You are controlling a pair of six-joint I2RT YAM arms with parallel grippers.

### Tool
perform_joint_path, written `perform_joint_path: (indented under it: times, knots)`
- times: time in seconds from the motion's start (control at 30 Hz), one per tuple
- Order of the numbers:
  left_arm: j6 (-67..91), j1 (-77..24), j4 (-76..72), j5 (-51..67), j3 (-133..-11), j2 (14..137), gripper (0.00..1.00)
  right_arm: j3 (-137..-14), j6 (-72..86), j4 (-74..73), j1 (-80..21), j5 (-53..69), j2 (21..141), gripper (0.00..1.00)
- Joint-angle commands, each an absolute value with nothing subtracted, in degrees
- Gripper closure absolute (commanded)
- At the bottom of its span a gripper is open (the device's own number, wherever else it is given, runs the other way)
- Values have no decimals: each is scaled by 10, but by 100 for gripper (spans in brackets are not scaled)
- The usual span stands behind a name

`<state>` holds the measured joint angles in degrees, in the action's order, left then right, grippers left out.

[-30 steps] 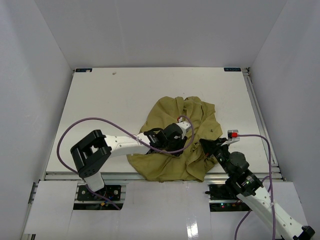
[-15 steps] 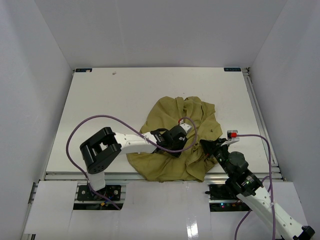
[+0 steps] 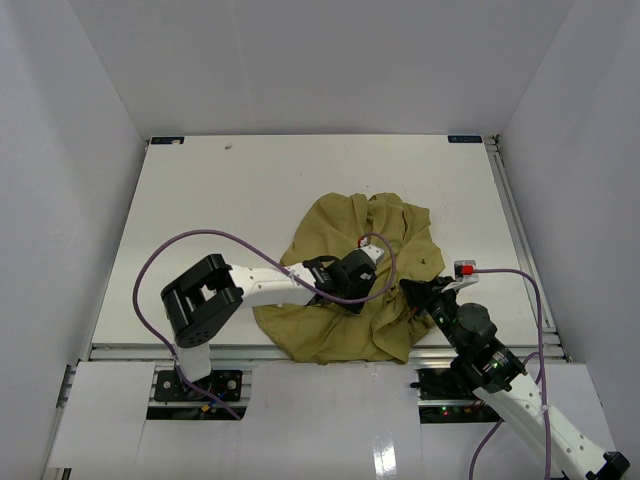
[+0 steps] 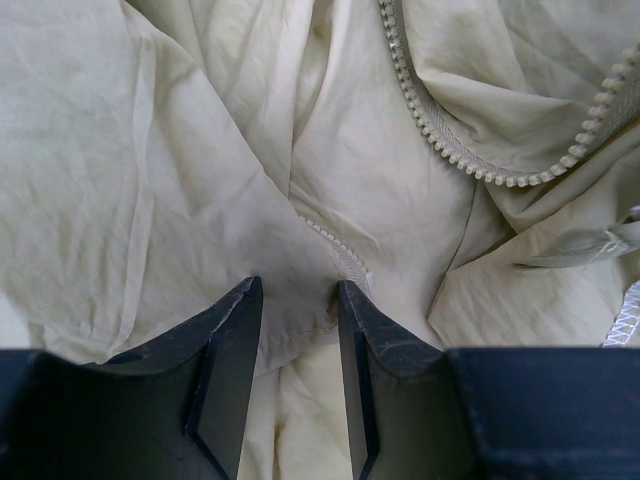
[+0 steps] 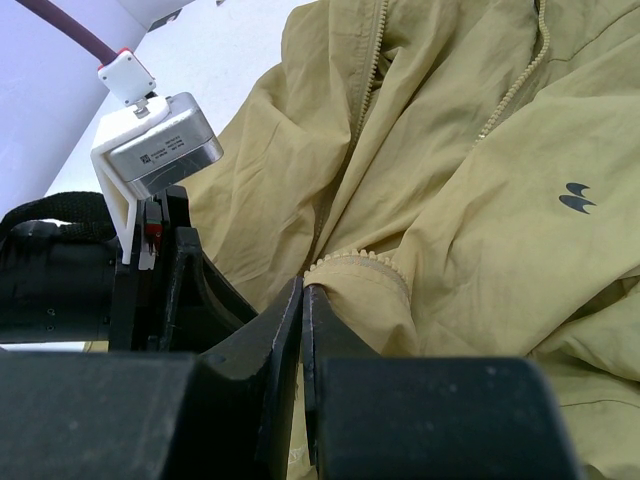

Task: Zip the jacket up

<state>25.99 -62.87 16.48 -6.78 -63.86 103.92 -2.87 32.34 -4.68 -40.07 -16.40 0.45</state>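
Note:
The olive-yellow jacket [image 3: 345, 300] lies crumpled on the white table [image 3: 230, 210], right of the middle and near the front edge. My left gripper [image 3: 368, 268] rests on top of it. In the left wrist view this gripper [image 4: 298, 292] is open, its fingers [image 4: 232, 330] straddling a fabric hem where a zipper end [image 4: 345, 258] stops. An open line of zipper teeth [image 4: 430, 135] curves beyond. My right gripper [image 3: 412, 293] is at the jacket's right side. In the right wrist view it [image 5: 303, 292] is shut on the jacket's zipper edge [image 5: 365, 260].
The left arm's wrist camera block [image 5: 160, 150] sits close to the left of my right gripper. Purple cables [image 3: 160, 260] loop over the table. White walls enclose the table on three sides. The table's front rail [image 3: 150, 352] lies just below the jacket.

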Motion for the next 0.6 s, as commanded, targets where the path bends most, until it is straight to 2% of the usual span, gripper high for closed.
perform_joint_path:
  times: [0.0, 0.43, 0.57]
  knots:
    - [276, -633, 177, -79, -662, 1040, 53, -51, 310, -41, -399, -171, -83, 92]
    - [289, -635, 196, -88, -682, 1056, 54, -56, 304, -41, -398, -172, -83, 92]
    - [291, -635, 196, -86, -685, 1064, 59, -56, 302, -41, -399, -171, -82, 92]
